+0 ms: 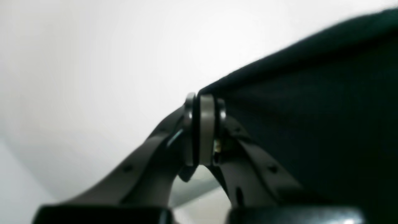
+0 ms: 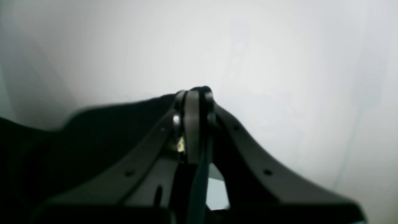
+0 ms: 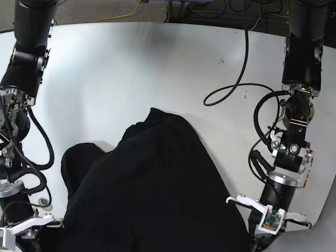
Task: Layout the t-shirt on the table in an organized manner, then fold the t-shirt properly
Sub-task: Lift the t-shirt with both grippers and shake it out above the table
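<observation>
- Grippers first: left gripper [image 1: 203, 130], dark grey curved fingers w/ pale pads, pads pressed tight together in left wrist view, pinching an edge of the plain black soft-fabric t-shirt [image 1: 311, 118]; cloth runs up and to the right from the tips as a taut straight hem.
- Right gripper [image 2: 194, 124], same build, also clamped tight; a thin strip of the black shirt [image 2: 93, 140] is caught between the pads and hangs down btwn the fingers, rest of the cloth spreads off to the left in that view.
- Base view: both wrists sit low at the near edge, left arm's on pic's right, right arm's on pic's left; fingertips themselves cut off or hidden by cloth there.
- Shirt [image 3: 152, 194] lies bunched in a big dark mound btwn the two arms, near-centre of the surface, peak pointing away from the robot, one lobe bulging toward the right arm's side; not flat, deep folds.
- Surface: large glossy white table [image 3: 131, 68] w/ curved far edge, bare past the shirt, a few dark specks near the left arm's side.
- Loose black cable [image 3: 231, 92] loops across the tabletop by the left arm.
- Room: beyond the far edge, grey floor w/ a yellow cord [image 3: 126, 13] and dark cables.
- Wrist views: only blurred white backdrop behind the tips.
</observation>
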Tool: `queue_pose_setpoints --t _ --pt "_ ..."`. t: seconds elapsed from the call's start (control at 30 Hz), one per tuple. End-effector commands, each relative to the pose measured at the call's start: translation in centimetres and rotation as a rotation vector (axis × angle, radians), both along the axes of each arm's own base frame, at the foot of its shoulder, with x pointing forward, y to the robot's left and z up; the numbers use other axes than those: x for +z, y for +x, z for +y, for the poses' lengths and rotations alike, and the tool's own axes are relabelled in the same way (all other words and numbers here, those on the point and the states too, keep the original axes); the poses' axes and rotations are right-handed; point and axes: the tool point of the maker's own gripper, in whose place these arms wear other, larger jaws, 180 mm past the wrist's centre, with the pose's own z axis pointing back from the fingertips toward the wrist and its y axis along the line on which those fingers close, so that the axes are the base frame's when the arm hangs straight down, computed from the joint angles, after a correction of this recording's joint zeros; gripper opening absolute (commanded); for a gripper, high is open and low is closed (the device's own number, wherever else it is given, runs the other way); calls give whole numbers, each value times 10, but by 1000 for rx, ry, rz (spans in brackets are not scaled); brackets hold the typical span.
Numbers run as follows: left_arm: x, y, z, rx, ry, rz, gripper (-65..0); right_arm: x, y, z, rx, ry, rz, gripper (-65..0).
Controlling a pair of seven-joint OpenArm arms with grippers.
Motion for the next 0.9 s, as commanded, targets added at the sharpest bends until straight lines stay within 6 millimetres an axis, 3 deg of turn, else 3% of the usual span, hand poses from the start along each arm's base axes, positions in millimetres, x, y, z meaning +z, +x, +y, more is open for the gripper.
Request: queue_pose_setpoints --t 0.0,0.27,0.57,0.87 --pt "47 -3 7 16 -11 -112 -650 44 -3 -9 -16 7 -116 -650" --pt "102 -2 28 82 31 -190 -650 79 12 -1 0 -4 -154 -650" --pt "163 -10 33 113 38 -289 -650 110 22 -2 -2 -3 -181 -650" --pt "198 -17 30 114 85 -321 -650 133 31 4 6 -16 -191 -650"
